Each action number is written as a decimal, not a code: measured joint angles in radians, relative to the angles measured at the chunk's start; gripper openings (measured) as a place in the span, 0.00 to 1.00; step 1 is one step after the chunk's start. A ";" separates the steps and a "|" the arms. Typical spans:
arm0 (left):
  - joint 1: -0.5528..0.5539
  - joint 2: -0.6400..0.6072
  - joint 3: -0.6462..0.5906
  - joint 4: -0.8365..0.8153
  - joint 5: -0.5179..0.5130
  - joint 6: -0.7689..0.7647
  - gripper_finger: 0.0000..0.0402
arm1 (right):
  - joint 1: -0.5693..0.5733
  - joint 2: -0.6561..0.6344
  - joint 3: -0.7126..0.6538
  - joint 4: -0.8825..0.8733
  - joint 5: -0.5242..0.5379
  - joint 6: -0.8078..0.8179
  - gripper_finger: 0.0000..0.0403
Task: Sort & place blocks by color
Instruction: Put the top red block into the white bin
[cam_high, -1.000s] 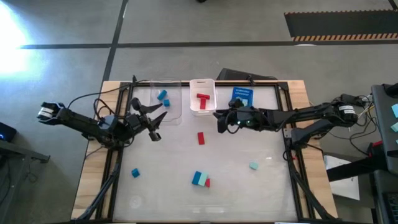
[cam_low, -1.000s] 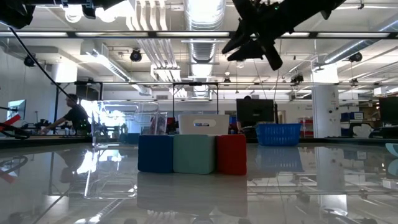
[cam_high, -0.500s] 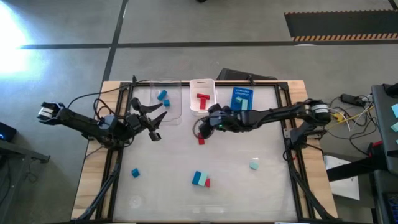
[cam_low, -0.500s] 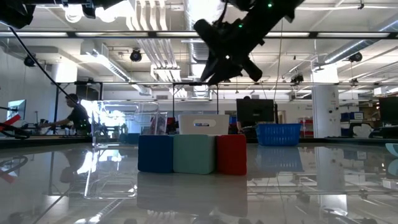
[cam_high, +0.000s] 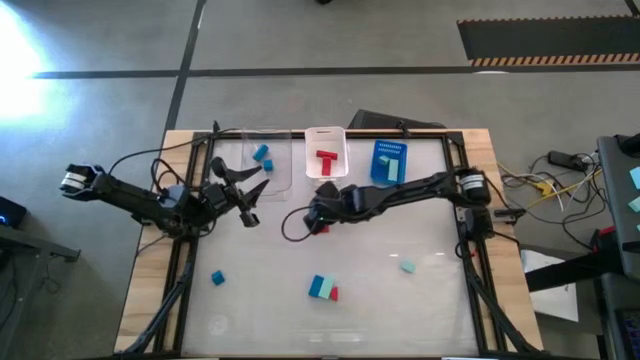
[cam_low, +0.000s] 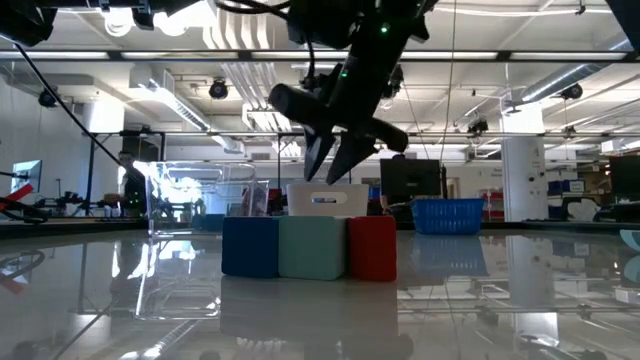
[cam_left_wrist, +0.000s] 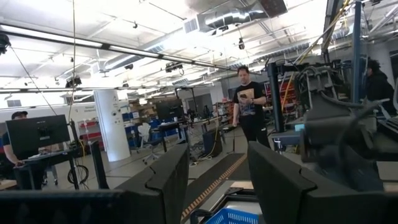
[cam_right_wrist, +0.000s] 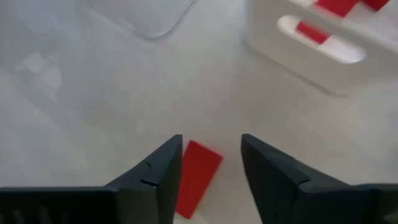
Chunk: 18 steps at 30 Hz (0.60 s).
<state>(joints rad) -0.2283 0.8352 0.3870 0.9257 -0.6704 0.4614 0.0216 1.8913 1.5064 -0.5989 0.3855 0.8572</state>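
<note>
Right gripper (cam_high: 318, 219) hangs over the table's middle with its fingers part open, above a red bar (cam_right_wrist: 196, 178) that lies flat on the table below them, untouched. At 12 o'clock from it sits the white bin (cam_high: 326, 178) holding red blocks (cam_high: 326, 161). Left gripper (cam_high: 250, 200) waits at 9 o'clock, fingers apart, near the clear bin (cam_high: 283, 170) with two blue blocks (cam_high: 262, 157). A blue, teal and red cluster (cam_high: 322, 289) rests at 6 o'clock.

red bar (cam_right_wrist: 198, 177) partly hidden behind right claw (cam_right_wrist: 210, 163) fingers, white bin (cam_right_wrist: 323, 50) cut off by frame edge
</note>
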 joint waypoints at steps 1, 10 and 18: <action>0.000 0.000 0.000 0.001 0.000 0.000 0.37 | 0.003 0.017 0.011 -0.002 0.000 0.007 0.42; 0.000 0.002 -0.001 0.000 0.000 0.000 0.37 | 0.006 0.143 0.093 -0.072 -0.001 0.076 0.65; 0.000 0.000 -0.001 0.001 0.000 0.000 0.37 | 0.009 0.233 0.177 -0.107 -0.027 0.076 0.67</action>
<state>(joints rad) -0.2283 0.8356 0.3862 0.9263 -0.6701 0.4614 0.0307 2.1241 1.6833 -0.7057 0.3581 0.9328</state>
